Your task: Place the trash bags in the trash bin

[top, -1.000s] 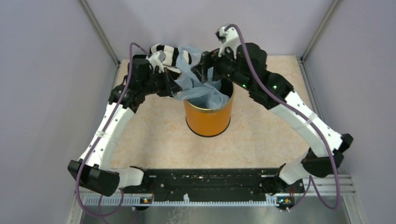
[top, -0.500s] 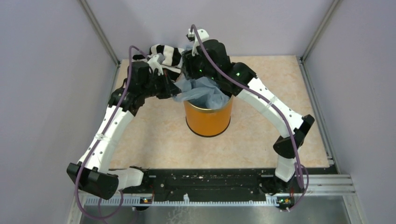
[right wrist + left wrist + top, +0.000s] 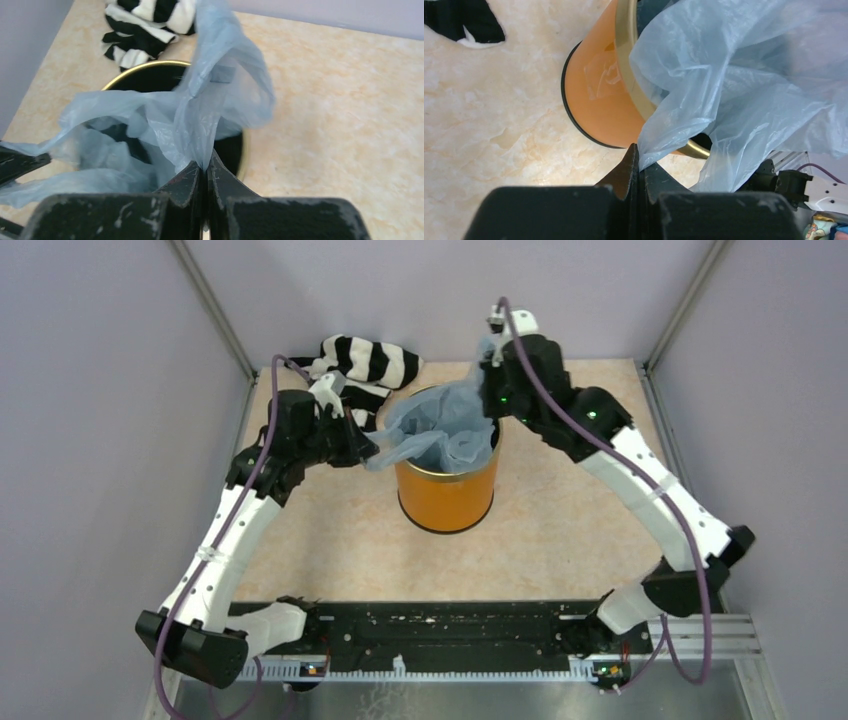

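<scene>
The small orange cylindrical trash bin (image 3: 447,495) with a black inside stands upright on the tan marbled tabletop (image 3: 330,540), toward the far side and about midway between the two lilac side walls (image 3: 100,390); bare surface shows in front of it and on its right, and a narrower strip shows on its left. The black-and-white striped cloth (image 3: 365,362) lies crumpled at the far left, just beside the back wall and behind the left arm; it does not touch the bin.

The thin translucent light-blue plastic bag (image 3: 440,435) is spread over the mouth of the bin; its middle sags into the black inside, one part hangs out over the left rim, and one corner is lifted above the far right rim. In the left wrist view the golden edge of the rim shows under the plastic.

The left gripper (image 3: 368,448) is just beside the left rim, outside the bin; its fingers are clenched on a fold of the bag (image 3: 734,75). The right gripper (image 3: 490,375) is above the far right rim; its fingers are pressed together on the raised corner of the bag (image 3: 200,110), with the open bin (image 3: 150,65) below it.
</scene>
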Robot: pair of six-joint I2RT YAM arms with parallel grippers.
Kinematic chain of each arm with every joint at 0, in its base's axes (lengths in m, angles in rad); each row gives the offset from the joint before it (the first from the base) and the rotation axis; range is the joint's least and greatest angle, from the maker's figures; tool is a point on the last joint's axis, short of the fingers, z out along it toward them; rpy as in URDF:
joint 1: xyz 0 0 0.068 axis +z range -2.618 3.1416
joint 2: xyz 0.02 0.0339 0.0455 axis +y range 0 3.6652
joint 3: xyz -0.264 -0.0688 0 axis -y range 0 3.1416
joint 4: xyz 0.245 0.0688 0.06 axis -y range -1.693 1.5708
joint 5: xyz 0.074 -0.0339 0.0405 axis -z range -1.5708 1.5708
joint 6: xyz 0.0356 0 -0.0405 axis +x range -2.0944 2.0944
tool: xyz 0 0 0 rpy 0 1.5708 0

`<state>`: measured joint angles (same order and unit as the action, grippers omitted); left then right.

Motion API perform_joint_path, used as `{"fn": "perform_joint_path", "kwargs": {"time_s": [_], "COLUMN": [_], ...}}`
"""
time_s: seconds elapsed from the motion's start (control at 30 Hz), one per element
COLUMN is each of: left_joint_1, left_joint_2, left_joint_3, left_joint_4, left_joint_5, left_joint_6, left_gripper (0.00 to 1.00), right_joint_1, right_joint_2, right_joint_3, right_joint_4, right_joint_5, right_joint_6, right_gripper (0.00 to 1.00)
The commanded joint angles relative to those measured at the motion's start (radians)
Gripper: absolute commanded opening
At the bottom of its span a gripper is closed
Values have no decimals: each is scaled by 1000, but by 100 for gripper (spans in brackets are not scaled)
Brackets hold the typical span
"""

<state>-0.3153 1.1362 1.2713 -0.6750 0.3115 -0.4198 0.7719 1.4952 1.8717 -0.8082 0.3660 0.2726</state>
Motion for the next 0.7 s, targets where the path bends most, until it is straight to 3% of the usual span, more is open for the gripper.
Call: {"fn": "perform_joint_path", "kwargs": {"time_s": [0.0, 0.27, 0.43, 0.5, 0.67], "left_joint_1": [-4, -3, -2, -2, -2], "left_joint_2": [-32, -49, -19, -4, 4], "left_joint_3": [-42, -108, -128, -131, -129], "left_joint_4": [-16, -32, -46, -54, -20], "left_joint_5": [-9, -57, -124, -131, -100], "left_joint_6": [28, 40, 44, 41, 50], "left_gripper": [0, 0, 0, 0, 0], "right_joint_1": [-81, -305, -348, -349, -347], "right_joint_2": [-140, -198, -165, -140, -193], "right_joint_3": [-115, -310, -350, -338, -313], "right_joint_4": [-10, -7, 18, 6, 12], "right_joint_5": [-17, -28, -16, -40, -118], "right_joint_6": [18, -8, -23, -22, -10], "right_gripper": [0, 0, 1, 9, 54]}}
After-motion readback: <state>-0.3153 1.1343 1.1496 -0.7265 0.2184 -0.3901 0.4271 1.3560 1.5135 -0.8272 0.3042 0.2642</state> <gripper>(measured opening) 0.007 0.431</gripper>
